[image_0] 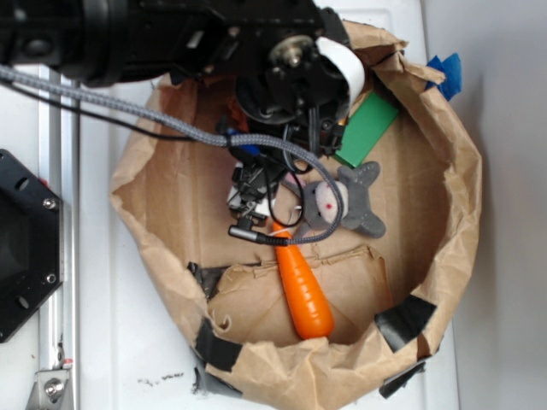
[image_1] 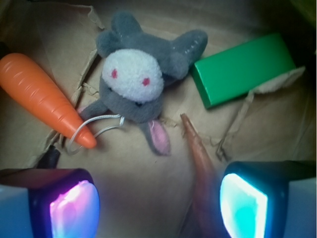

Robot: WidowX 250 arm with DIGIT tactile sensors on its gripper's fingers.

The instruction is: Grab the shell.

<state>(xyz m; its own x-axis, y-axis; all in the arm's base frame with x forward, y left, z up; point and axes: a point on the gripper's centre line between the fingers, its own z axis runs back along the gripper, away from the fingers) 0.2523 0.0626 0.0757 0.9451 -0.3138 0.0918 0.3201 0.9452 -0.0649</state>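
Here fingers [image_1: 158, 206] parted, shell [image_1: 198, 158] body by one pad.

The arm [image_0: 171, 34] is black plastic and metal, with a round silver screw hub and a white flat ribbon cable [image_0: 346, 64]. A grey braided cable [image_0: 128, 107] loops across it — the end effector [image_1: 158, 203] carries pads [image_1: 74, 208] glowing pink and cyan.

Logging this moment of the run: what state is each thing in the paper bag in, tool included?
Tool: open, fingers either side of bag floor and the shell.
Tan-brown ribbed shell: lying flat, thin point toward the rabbit, not gripped, beside the right finger.
Smooth orange carrot: lying flat, untouched.
Grey plush rabbit: lying face up.
Green rectangular block: lying flat.
Brown paper bag: open, rim rolled down.
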